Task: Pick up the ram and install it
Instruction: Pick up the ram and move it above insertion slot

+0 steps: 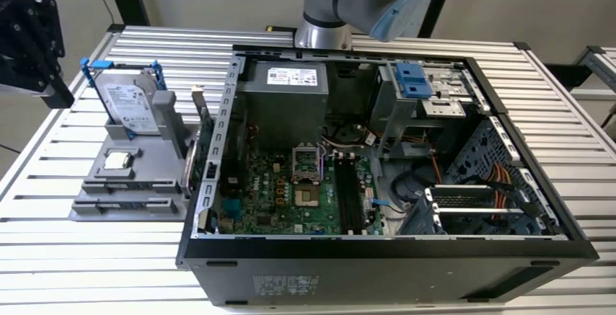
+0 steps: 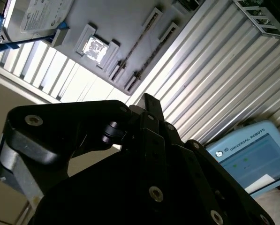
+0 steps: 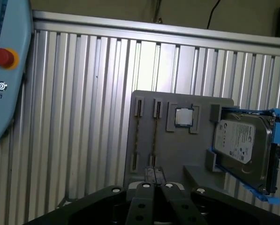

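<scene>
The ram shows as a thin stick standing edge-up in a slot of the grey holder, with a second stick in the slot beside it. In the second wrist view the ram lies in the same slots. My gripper hovers above the holder's near edge, its fingers shut together with nothing between them. In the exterior view the gripper hangs at the upper left, apart from the holder. The black memory slots sit on the motherboard in the open case.
On the holder a silver hard drive in a blue bracket stands upright, and a square processor chip lies flat. The open computer case takes the table's middle and the exterior view's right. A blue-grey pendant with a red button lies off to the left of the holder in the first wrist view.
</scene>
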You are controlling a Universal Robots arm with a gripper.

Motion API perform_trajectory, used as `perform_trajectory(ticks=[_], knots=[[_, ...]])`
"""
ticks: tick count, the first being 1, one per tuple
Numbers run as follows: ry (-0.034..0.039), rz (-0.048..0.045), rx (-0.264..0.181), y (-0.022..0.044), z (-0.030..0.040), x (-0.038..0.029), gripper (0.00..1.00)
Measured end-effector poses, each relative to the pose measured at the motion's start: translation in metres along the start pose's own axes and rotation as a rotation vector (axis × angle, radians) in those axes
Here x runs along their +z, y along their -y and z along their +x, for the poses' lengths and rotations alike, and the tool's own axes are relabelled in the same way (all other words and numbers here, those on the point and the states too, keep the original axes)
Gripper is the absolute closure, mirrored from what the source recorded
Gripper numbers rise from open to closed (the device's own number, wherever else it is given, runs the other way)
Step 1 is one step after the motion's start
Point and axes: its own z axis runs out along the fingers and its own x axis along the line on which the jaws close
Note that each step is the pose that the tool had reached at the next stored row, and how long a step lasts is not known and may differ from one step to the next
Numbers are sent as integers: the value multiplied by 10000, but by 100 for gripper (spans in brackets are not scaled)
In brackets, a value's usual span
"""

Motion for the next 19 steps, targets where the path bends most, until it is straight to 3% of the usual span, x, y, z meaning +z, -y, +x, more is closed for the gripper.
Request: perform_trajectory(ticks=[16, 17, 19], knots=[[-1, -2, -70, 0, 0, 0, 100], [-1, -2, -74, 0, 0, 0, 0], [-1, -2, -85, 1, 1, 0, 0]])
